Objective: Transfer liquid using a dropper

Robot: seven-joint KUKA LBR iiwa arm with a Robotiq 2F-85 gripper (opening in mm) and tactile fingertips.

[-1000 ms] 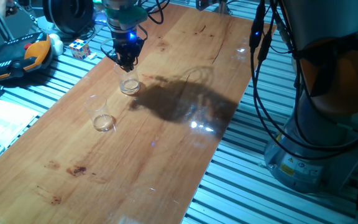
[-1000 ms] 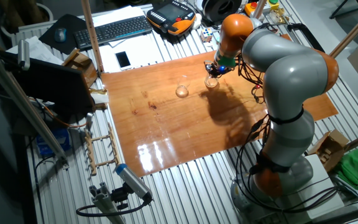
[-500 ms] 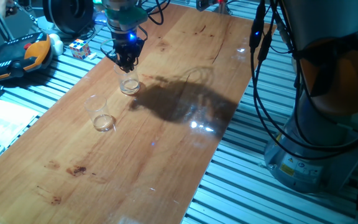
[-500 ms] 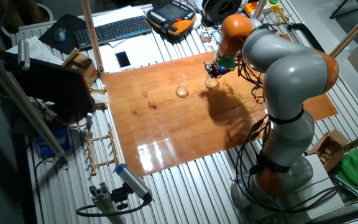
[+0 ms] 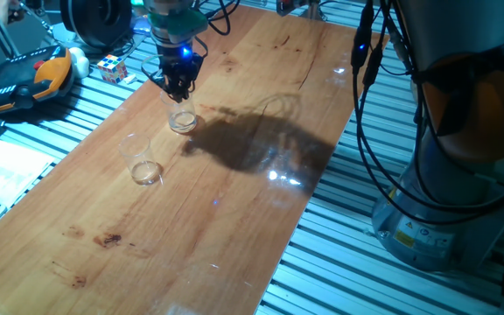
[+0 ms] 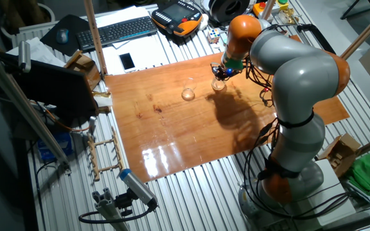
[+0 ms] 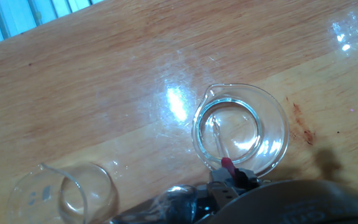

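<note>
Clear glass, two small cups on wooden tabletop (image 5: pixel 261 175). One fixed view: gripper (image 5: pixel 179 87) directly above far cup (image 5: pixel 181 119), fingertips just over its rim; near cup (image 5: pixel 143 164) well apart, toward camera, untouched. Faint glint of liquid (image 5: pixel 182 123) at bottom of far cup; similar glint in near cup, amount unclear. Dropper too thin to make out here. Finger state not readable from this angle

Other fixed view: same layout from opposite side, gripper (image 6: pixel 221 72) hanging over far cup (image 6: pixel 218 84), near cup (image 6: pixel 188 94) off to its left on the board. Everything too small for dropper or jaw detail

Hand view: looking down into far cup (image 7: pixel 241 134), shallow liquid (image 7: pixel 235 130) visible as bright ring and glints. Dropper (image 7: pixel 220 147) seen as thin transparent stem slanting down inside the cup, tip seemingly at or near the liquid, dark red end at top just under the black fingers. Fingers apparently pinching that red end, closed around it; contact edge partly hidden by gripper body. Near cup (image 7: pixel 64 193) at lower left, beside, not touched

Progress judgement: probably early-to-middle, dropper held and lowered in first cup for drawing or releasing; which one, cannot tell. Likely left: lift out, carry to other cup, squeeze out, no sign of that done yet
</note>
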